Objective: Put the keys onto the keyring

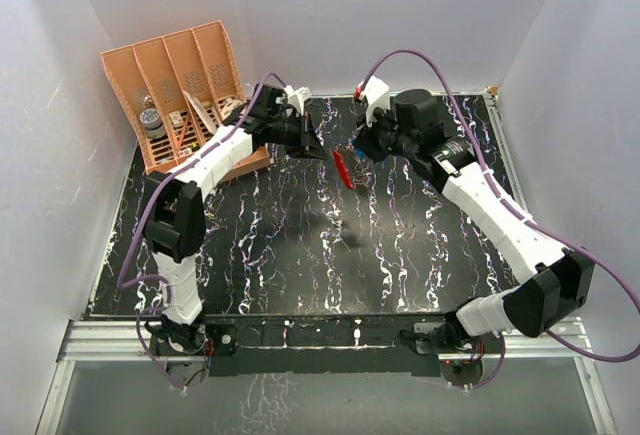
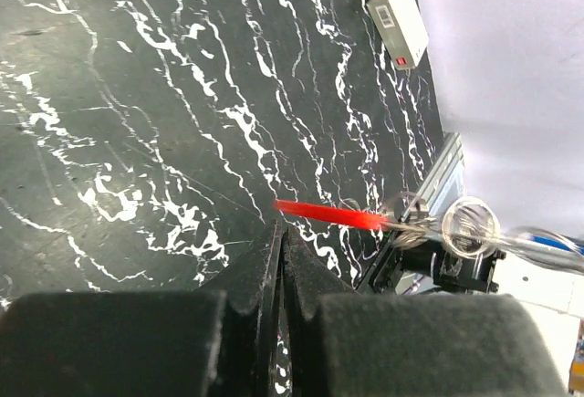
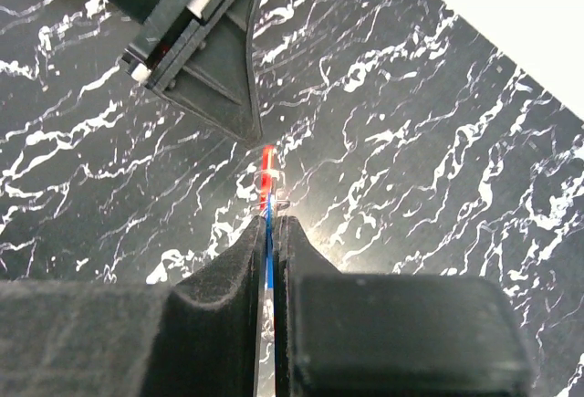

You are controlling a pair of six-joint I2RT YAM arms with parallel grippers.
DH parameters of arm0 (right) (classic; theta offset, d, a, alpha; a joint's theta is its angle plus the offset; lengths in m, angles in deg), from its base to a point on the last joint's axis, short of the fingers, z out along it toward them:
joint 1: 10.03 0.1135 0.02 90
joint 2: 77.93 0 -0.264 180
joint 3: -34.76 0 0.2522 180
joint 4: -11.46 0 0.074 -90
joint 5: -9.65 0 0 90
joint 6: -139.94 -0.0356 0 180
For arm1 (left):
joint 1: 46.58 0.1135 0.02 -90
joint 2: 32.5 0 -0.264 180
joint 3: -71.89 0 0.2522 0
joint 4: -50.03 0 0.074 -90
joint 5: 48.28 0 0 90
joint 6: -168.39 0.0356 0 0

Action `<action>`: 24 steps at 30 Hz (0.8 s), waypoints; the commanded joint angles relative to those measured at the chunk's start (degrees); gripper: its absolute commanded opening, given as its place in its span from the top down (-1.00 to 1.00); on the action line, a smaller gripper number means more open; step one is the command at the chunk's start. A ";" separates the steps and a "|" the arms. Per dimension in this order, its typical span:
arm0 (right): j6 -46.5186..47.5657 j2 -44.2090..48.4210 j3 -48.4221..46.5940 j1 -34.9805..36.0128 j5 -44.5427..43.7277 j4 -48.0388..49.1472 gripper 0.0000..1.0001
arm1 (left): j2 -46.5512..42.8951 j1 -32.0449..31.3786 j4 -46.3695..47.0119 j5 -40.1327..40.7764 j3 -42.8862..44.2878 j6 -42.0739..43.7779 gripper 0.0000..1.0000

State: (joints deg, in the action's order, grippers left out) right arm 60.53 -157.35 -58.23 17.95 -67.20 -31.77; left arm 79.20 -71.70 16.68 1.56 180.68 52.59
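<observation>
The keyring (image 1: 343,168) is a red loop hanging above the table between my two grippers; it shows edge-on as a red bar in the left wrist view (image 2: 328,214) and as a short red strip in the right wrist view (image 3: 266,161). My right gripper (image 1: 360,145) (image 3: 271,219) is shut on the key (image 3: 269,233), whose blue head shows as a thin strip between the jaws, with the keyring just beyond the tips. My left gripper (image 1: 318,151) (image 2: 283,228) is shut with nothing between its fingers, its tip right next to the loop's far end.
An orange slotted rack (image 1: 185,85) with small items stands at the back left, close behind the left arm. A small white box (image 2: 399,18) lies near the table's far edge. White walls enclose the black marbled table (image 1: 300,255) on three sides.
</observation>
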 commanded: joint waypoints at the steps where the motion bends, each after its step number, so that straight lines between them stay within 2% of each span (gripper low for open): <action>1: 0.25 2.11 -4.54 -0.13 -1.02 5.23 1.00 | -3.44 0.91 2.45 0.31 -0.99 -2.45 1.00; 12: 3.75 2.67 -5.67 -0.09 -3.06 4.81 1.00 | -6.71 2.48 7.55 0.94 -6.22 -4.94 1.00; 24: 12.70 4.04 -2.37 1.24 -13.57 7.30 1.00 | -10.06 4.07 9.96 1.57 -10.56 -5.79 1.00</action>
State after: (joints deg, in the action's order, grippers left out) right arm 68.14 -156.93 -60.32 18.41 -75.02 -30.55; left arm 74.00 -68.34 25.31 3.22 171.26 47.47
